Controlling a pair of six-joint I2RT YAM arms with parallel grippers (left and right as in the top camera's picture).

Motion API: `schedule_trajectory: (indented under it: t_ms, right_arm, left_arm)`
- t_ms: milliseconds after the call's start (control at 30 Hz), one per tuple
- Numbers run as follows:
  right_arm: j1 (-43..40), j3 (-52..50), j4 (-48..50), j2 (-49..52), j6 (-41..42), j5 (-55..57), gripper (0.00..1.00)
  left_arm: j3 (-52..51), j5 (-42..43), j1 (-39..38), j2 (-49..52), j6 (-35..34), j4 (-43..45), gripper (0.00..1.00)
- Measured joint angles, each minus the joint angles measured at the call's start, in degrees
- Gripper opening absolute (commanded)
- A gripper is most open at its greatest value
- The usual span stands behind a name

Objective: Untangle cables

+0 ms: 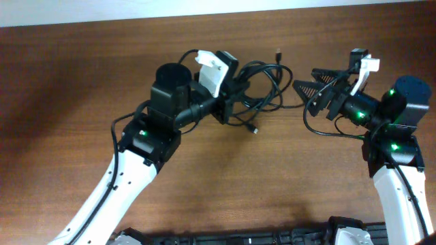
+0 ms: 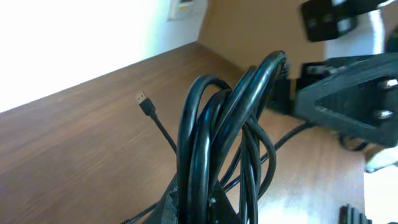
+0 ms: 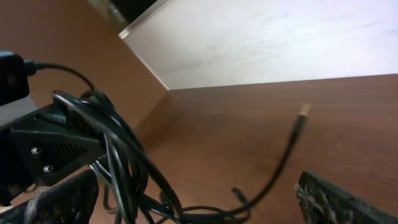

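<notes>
A tangle of black cables point(image 1: 262, 85) hangs in the air above the brown table. My left gripper point(image 1: 238, 87) is shut on several loops of the bundle point(image 2: 217, 137), which rise between its fingers. One USB plug point(image 1: 278, 52) sticks out in the air at the back, also seen in the left wrist view point(image 2: 145, 103) and the right wrist view point(image 3: 303, 111). Another plug end point(image 1: 254, 128) hangs in front of the tangle. My right gripper point(image 1: 308, 84) is open just right of the bundle. In the right wrist view its fingers point(image 3: 199, 199) are beside the cable loops point(image 3: 130, 168), not around them.
The table's back edge point(image 1: 218, 17) meets a white wall. The left gripper's black fingers point(image 3: 43, 146) show in the right wrist view. The right gripper's black body point(image 2: 348, 102) fills the right of the left wrist view. A black object point(image 1: 272, 238) lies along the front edge.
</notes>
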Motion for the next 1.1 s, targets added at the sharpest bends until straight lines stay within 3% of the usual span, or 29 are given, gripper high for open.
schedule_trajectory:
  t_ms: [500,633,933,1100]
  right_arm:
    - [0.0,0.0,0.79,0.0,-0.04,-2.6,0.98]
    - [0.02,0.0,0.76,0.0,-0.02,1.27,0.99]
    - [0.0,0.0,0.85,1.25,-0.07,8.15,0.99]
    - [0.0,0.0,3.5,1.57,-0.11,4.94,0.98]
  left_arm:
    - [0.0,0.72,-4.79,0.0,0.0,1.2,0.0]
    - [0.0,1.95,-4.76,0.0,-0.11,1.2,0.0]
    - [0.0,15.61,-4.79,0.0,1.81,1.38,0.0]
    - [0.0,17.27,-4.83,0.0,2.21,1.4,0.0]
